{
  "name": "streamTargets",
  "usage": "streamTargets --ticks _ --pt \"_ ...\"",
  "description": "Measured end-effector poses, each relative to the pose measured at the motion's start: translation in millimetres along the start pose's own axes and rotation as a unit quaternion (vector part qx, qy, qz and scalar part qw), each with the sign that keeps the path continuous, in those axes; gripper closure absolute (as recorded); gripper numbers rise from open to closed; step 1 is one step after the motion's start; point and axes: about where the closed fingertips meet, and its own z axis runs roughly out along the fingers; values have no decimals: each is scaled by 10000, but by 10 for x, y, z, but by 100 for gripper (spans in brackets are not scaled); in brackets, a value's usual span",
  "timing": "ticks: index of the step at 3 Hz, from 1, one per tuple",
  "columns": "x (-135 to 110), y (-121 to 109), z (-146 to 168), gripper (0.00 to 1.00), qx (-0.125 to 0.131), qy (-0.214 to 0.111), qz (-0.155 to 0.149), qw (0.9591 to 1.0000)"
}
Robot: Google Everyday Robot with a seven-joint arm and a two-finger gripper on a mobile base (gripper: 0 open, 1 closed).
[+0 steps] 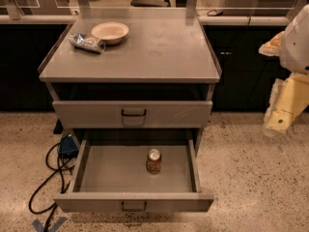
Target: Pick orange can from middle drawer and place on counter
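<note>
The orange can (154, 161) stands upright in the open middle drawer (96, 170), right of the drawer's centre, silver top up. The drawer is pulled fully out below the shut upper drawer front (133, 113). The counter (159, 52) is the cabinet's flat grey top. My gripper (281, 116) hangs at the right edge of the view, on the cream arm. It is well right of the cabinet, about level with the upper drawer front and apart from the can. It holds nothing that I can see.
A cream bowl (110, 32) and a blue-and-silver cylindrical item (87, 42) lie at the counter's back left. Black cables (46, 187) and a blue box (67, 145) lie on the speckled floor left of the drawer. Dark cabinets stand behind.
</note>
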Motion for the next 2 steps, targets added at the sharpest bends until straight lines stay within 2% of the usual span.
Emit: streamTargets --ticks 1,2 --pt "12 209 606 0 -472 -416 -189 9978" --pt "-156 648 1282 0 -849 -1070 -257 9903"
